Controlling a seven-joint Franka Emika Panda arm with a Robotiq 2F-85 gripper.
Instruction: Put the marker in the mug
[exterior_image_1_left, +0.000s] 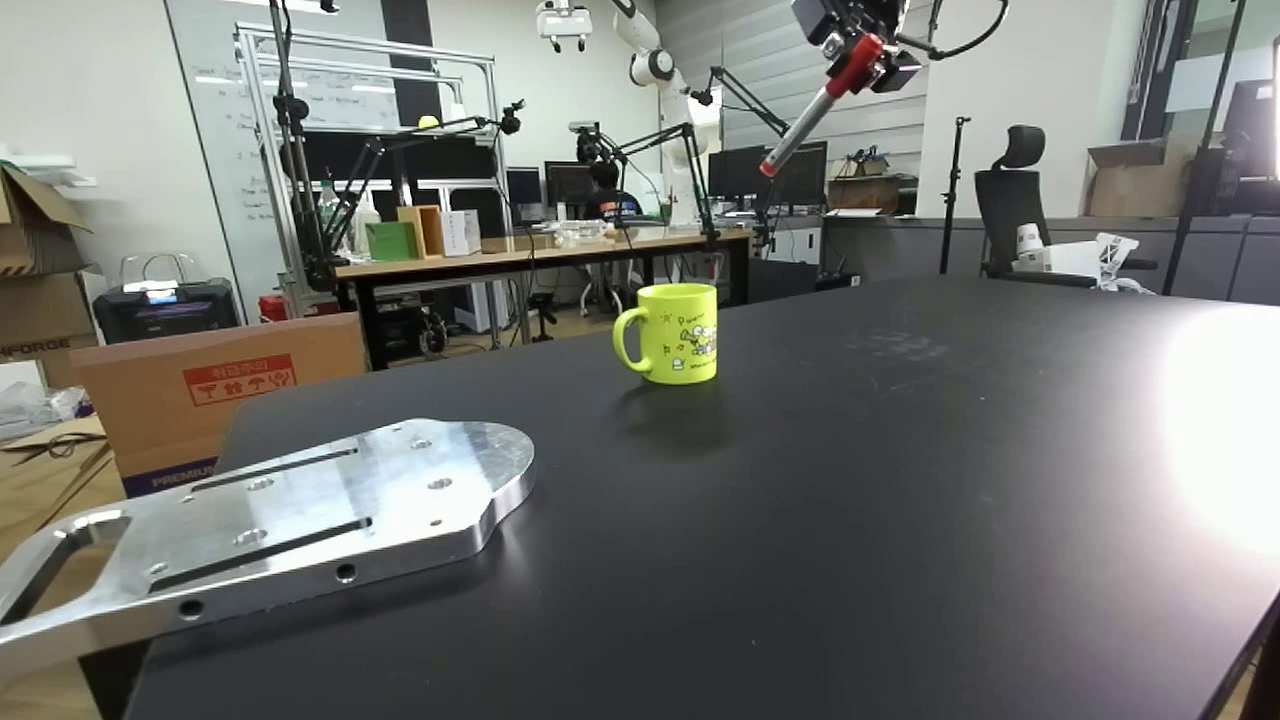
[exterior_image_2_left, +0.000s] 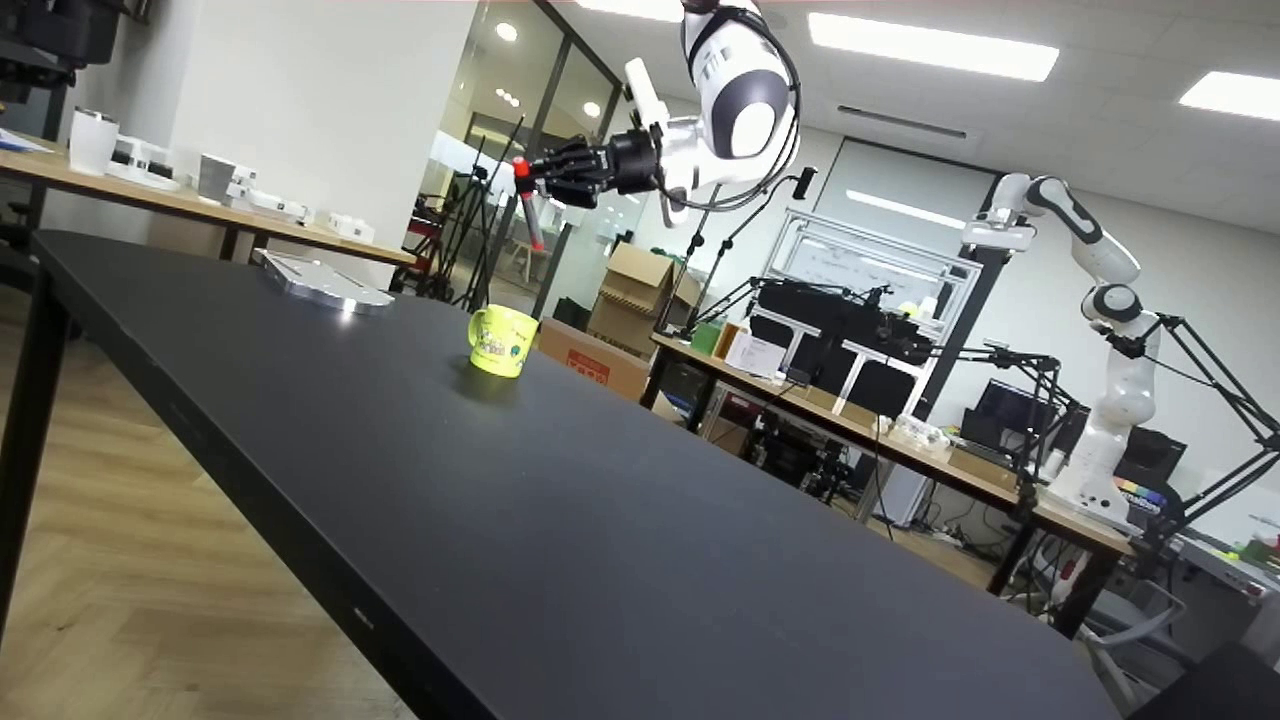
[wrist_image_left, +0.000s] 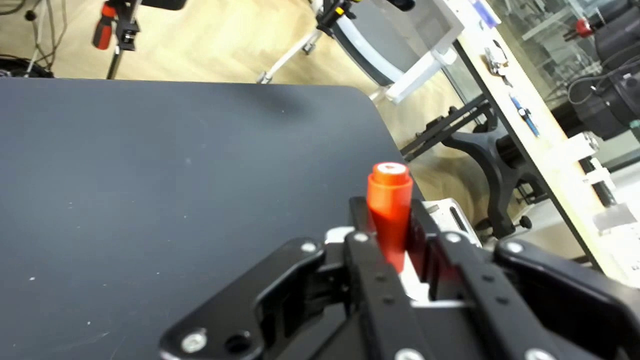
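Observation:
The marker (exterior_image_1_left: 806, 120) is red at both ends with a whitish-grey middle. My gripper (wrist_image_left: 391, 220) is shut on one red end, and that end stands up between the fingertips in the wrist view. In both exterior views the marker hangs tilted in the air, well above the table; it also shows in an exterior view (exterior_image_2_left: 531, 215). The yellow-green mug (exterior_image_1_left: 682, 340) stands upright on the black table with its handle to one side. It also shows in an exterior view (exterior_image_2_left: 501, 343), below the marker and apart from it. The mug is not visible in the wrist view.
A silver metal plate with slots (exterior_image_1_left: 380, 480) lies on the black table (exterior_image_1_left: 850, 560) near the mug, partly over the edge. It also shows behind the fingers in the wrist view (wrist_image_left: 445, 212). A cardboard box (exterior_image_1_left: 230, 390) stands beyond the table edge.

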